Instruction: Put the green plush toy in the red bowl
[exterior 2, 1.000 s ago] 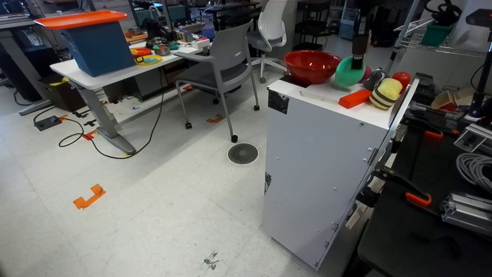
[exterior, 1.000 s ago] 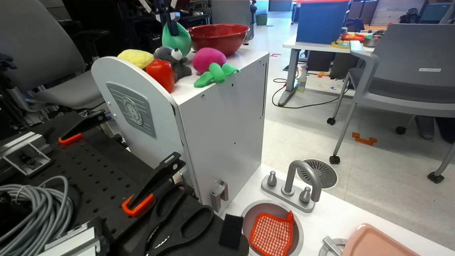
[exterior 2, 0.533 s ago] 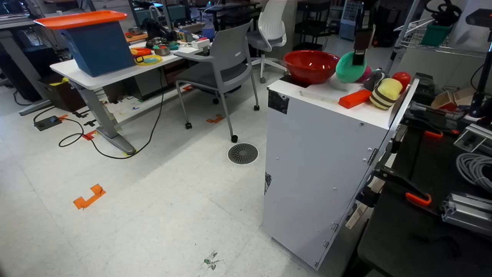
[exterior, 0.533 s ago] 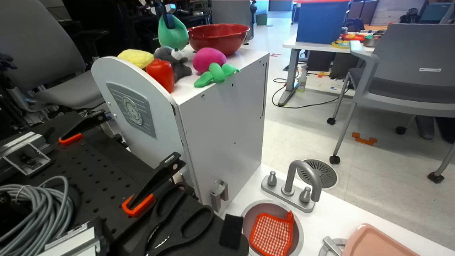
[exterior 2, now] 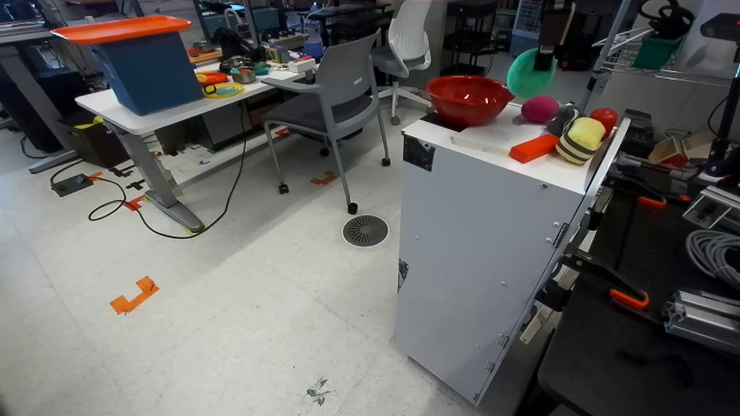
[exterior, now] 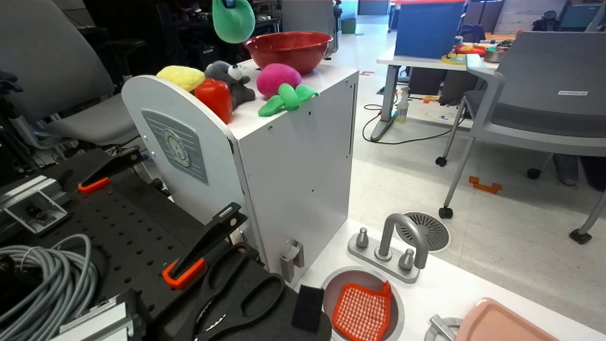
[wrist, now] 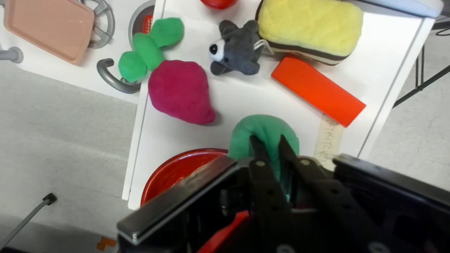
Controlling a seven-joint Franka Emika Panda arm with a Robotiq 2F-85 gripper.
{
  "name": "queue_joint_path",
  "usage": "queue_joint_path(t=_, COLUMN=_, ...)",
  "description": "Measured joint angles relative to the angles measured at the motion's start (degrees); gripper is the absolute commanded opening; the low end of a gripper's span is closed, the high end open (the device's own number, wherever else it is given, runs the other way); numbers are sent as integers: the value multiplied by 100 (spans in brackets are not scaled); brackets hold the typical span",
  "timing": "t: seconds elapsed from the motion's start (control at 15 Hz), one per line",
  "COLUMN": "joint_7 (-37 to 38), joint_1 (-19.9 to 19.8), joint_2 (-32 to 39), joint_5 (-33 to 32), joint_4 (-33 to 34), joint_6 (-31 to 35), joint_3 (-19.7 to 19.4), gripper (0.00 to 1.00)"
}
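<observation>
The green plush toy hangs in the air in both exterior views, above the white cabinet top. My gripper is shut on it; in the wrist view the gripper pinches the green plush toy between two dark fingers, with the cloth creased between them. It also shows in an exterior view, where the gripper comes down from above. The wide red bowl stands on the cabinet top beside the toy, and shows in the wrist view, partly hidden by the gripper. The toy is outside the bowl, around or above rim height.
On the cabinet top lie a pink plush with green leaves, a grey plush animal, a yellow plush, an orange-red block and a red pepper. The cabinet edge drops to the floor.
My gripper has risen with the green plush toy in it, from low beside the bowl to higher above the cabinet top. The bowl and the other toys have stayed in place.
</observation>
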Motion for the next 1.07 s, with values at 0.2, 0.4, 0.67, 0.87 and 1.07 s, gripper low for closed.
queue_joint_path(t=0.2, joint_7=179, joint_1=-79, joint_2=-235, joint_5=-224, joint_4=-20, joint_6=1, joint_3=-54, gripper=3)
queue_joint_path(t=0.4, joint_7=294, joint_1=-241, joint_2=-375, joint_5=-374, joint_4=5, joint_6=1, joint_3=-152, gripper=3)
queue_joint_path(t=0.67, joint_7=296, joint_1=-412, joint_2=-365, joint_5=-452, joint_4=144, joint_6=1, joint_3=-229, gripper=3)
queue_joint_path(t=0.87, joint_7=302, joint_1=-427, joint_2=-298, joint_5=-514, joint_4=250, joint_6=1, joint_3=-229, gripper=3)
queue_joint_path(t=1.07, joint_7=302, joint_1=-423, joint_2=-166, joint_5=-524, joint_4=439, joint_6=1, joint_3=-228, gripper=3)
